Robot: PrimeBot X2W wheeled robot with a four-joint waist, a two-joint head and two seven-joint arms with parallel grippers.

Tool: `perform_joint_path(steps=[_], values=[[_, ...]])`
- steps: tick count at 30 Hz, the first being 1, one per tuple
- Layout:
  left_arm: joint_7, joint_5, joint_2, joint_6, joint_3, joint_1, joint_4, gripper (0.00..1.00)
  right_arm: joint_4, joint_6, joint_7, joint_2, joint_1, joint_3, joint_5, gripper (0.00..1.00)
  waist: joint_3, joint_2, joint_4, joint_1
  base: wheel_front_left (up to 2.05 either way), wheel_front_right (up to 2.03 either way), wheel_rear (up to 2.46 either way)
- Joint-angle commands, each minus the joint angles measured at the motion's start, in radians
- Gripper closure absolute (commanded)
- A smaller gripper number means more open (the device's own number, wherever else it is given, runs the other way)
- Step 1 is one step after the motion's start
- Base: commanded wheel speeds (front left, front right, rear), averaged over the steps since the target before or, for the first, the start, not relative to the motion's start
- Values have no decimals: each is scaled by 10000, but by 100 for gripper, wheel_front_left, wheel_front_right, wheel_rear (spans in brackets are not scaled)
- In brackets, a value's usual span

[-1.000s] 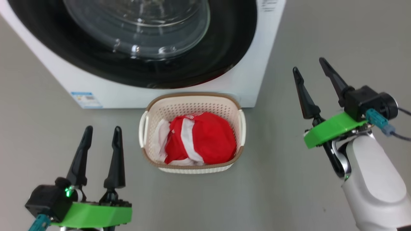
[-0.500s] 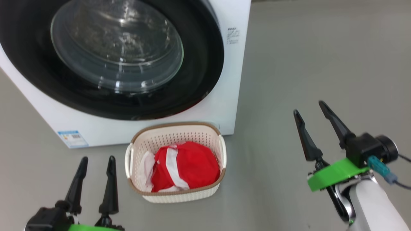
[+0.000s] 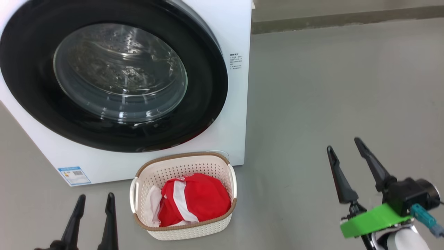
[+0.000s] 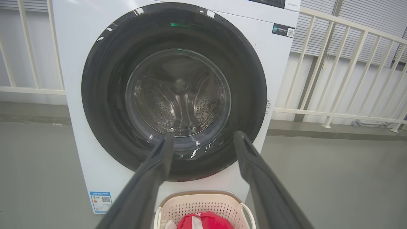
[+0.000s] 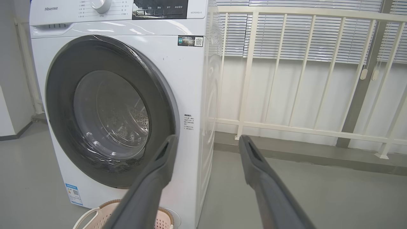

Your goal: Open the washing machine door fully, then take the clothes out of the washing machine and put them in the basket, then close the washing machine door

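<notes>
The white washing machine (image 3: 239,114) stands ahead with its black-rimmed round door (image 3: 31,90) shut flat against the front; the steel drum shows through the glass. In front of it on the floor sits the cream basket (image 3: 227,175), holding the red and white clothes (image 3: 197,199). My left gripper (image 3: 95,198) is at the lower left, left of the basket, open and empty. My right gripper (image 3: 343,144) hangs over bare floor at the right, open and empty. Seen from the wrists, the door (image 4: 105,95) (image 5: 60,105) looks closed, with the basket (image 4: 203,203) (image 5: 93,214) below it.
Grey floor (image 3: 329,86) spreads to the machine's right. A white railing (image 5: 286,127) with blinds behind it runs along the back wall. A blue label (image 3: 74,175) sits on the machine's lower left front.
The head camera has tilted upward, so the machine, basket and both grippers sit lower in the picture. Both grippers stay open; the clothes lie unmoved in the basket.
</notes>
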State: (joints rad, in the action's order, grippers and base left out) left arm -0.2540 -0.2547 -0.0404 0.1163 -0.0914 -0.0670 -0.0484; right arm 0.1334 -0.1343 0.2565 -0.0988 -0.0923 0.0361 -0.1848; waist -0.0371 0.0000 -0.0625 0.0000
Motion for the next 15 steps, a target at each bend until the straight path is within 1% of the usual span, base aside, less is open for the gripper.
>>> perform_joint_path(steps=[1, 7, 15], values=[[-78, 166, -106, 65, -358, 21, 351, 0, -435, 36, 53, -33, 119, 97, 48, 0, -106, 0, 26, 0, 0, 0, 0], [-78, 306, -102, 79, -379, -225, 482, 0, -869, 36, 53, 20, 746, -77, 181, 0, -237, 0, 124, 0, 0, 0, 0], [-78, 351, -100, -47, -338, -384, 575, 0, -947, 36, 53, -30, 1152, -295, 94, 0, -315, 0, 144, 0, 0, 0, 0]])
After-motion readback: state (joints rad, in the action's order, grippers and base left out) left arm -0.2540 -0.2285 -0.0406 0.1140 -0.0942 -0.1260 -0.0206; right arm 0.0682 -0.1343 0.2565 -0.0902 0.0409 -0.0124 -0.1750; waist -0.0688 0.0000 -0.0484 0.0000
